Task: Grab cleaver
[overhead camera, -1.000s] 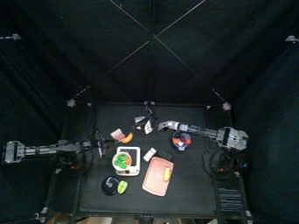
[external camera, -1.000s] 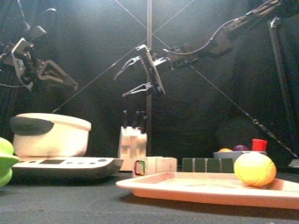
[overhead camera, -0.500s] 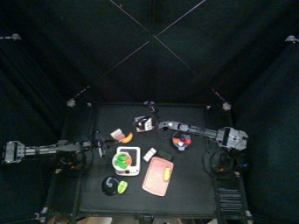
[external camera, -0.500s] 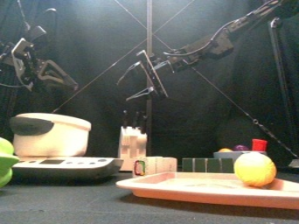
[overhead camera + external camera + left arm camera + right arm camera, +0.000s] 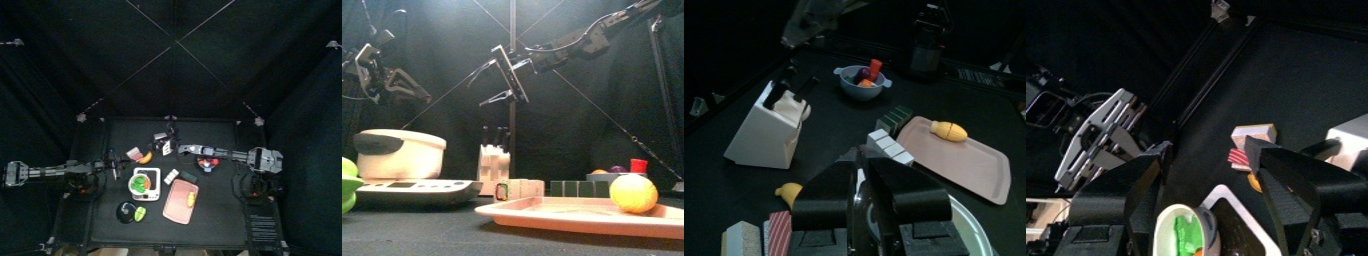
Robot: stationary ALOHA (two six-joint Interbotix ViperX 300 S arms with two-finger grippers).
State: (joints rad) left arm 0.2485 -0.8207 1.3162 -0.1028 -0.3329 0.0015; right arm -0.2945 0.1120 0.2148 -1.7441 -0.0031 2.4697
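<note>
A white knife block (image 5: 767,128) stands mid-table with dark handles (image 5: 791,92) sticking out of its top. The cleaver's blade is hidden, and I cannot tell which handle is the cleaver's. My right gripper (image 5: 501,79) hangs wide open in the air above the block (image 5: 496,163), holding nothing. From above it sits right over the block (image 5: 170,144). The right wrist view shows its fingers (image 5: 1300,180) far apart. My left gripper (image 5: 863,192) hangs in the air at the table's left, partly open and holding nothing.
A pink board (image 5: 569,213) with a lemon (image 5: 633,193) lies at the front right. A blue bowl (image 5: 865,82) stands to the right of the block. A white pot (image 5: 402,152), a scale (image 5: 416,192) and a green item (image 5: 143,183) fill the left front.
The right gripper has shifted slightly up and to the left above the knife block and tilted, still wide open. The left arm has not moved.
</note>
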